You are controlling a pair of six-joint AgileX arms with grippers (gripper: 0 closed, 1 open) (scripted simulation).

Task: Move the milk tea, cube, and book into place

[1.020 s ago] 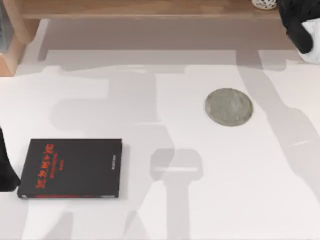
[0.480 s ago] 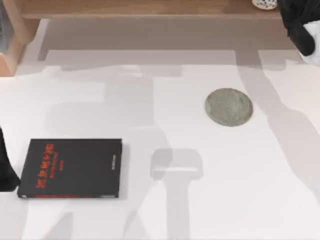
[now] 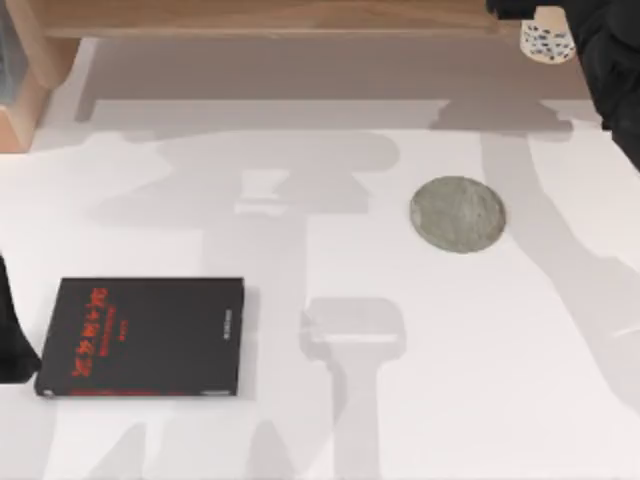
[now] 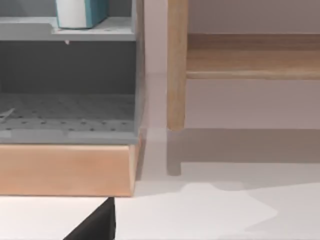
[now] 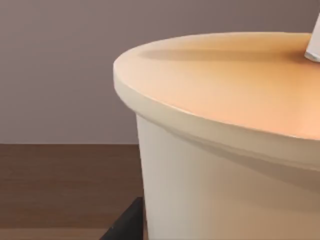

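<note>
The milk tea (image 3: 545,42) hangs at the table's back right, just in front of the wooden shelf, with my right gripper (image 3: 549,20) shut on it. In the right wrist view the milk tea (image 5: 225,125) is very close: its orange-tan lid, pale wall and a bit of the white straw (image 5: 314,46). The light-blue book (image 4: 82,12) stands on a grey shelf inside the wooden cabinet, seen in the left wrist view. My left arm (image 3: 8,335) is parked at the table's left edge. The cube is out of view.
A round grey coaster (image 3: 457,213) lies right of the table's middle. A thin black book with red lettering (image 3: 140,336) lies at the front left. A long wooden shelf (image 3: 280,18) runs along the back, and the wooden cabinet (image 3: 18,95) stands at the back left.
My right arm has come forward and slightly rightward from the back shelf, bringing the milk tea further out over the table's back edge. The left arm has not moved.
</note>
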